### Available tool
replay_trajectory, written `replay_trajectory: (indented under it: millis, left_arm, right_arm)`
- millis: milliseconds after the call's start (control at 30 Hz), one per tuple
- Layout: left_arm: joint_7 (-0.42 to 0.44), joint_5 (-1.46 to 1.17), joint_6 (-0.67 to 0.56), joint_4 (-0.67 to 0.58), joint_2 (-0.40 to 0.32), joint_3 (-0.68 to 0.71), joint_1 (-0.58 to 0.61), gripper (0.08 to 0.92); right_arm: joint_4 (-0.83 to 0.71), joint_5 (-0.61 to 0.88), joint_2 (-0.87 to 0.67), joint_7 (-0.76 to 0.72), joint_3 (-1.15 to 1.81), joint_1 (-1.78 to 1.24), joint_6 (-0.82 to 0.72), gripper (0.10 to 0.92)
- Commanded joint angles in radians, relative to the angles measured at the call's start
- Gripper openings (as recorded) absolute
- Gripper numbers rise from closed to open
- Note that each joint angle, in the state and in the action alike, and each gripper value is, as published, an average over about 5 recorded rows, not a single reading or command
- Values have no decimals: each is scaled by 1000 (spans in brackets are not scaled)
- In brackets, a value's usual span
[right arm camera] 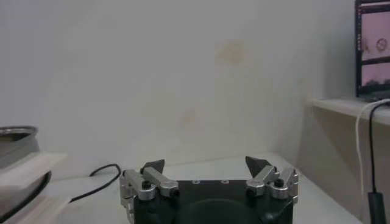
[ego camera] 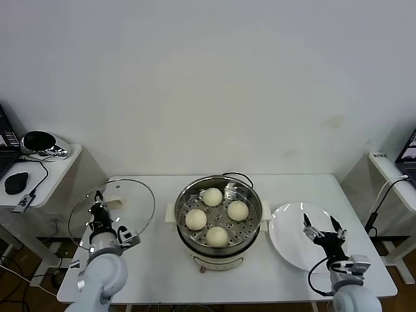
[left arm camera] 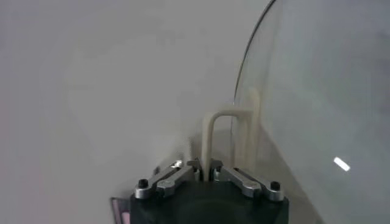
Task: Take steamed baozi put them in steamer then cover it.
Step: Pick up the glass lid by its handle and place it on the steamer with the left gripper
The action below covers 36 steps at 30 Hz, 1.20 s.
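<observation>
Left pincer (ego camera: 99,209) pinching glass lid (ego camera: 130,201) by bar handle (left arm camera: 228,131); steamer (ego camera: 220,218) lying to its right, nearer this arm. Right pincer (ego camera: 324,232) spread, idling.

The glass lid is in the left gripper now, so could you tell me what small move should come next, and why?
Probably carry the glass lid rightward over the steamer. All four baozi already sit on its perforated tray, the pot is uncovered, and the left gripper is shut on the lid's handle. The right gripper hovers open over the white plate.
</observation>
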Motion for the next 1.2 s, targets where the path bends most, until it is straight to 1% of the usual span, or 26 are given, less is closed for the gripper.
replay_trajectory:
  millis: [33, 233, 333, 467, 633, 967, 1200]
  left_arm:
    - [193, 185, 106, -251, -112, 66, 3, 149]
    - [213, 241, 100, -289, -164, 120, -7, 149]
    - [214, 271, 90, -274, -177, 174, -8, 149]
    - [209, 290, 77, -188, -199, 241, -38, 149]
    - [216, 296, 86, -85, -242, 318, -129, 149]
    - [230, 342, 105, 31, -373, 527, -263, 149]
    - [196, 306, 108, 127, -374, 609, -297, 149]
  right_arm:
    - [-13, -76, 31, 0, -25, 19, -12, 823]
    - [-25, -92, 53, -2, -33, 15, -5, 823]
    - [-36, -96, 64, -1, -30, 19, -6, 823]
    - [-40, -104, 84, 3, -25, 19, -12, 823]
    - [-36, -127, 109, 3, -19, 1, -7, 823]
    - [-16, -141, 121, 1, 3, -26, -5, 823]
    - [-21, -147, 114, -1, -5, -26, -6, 823]
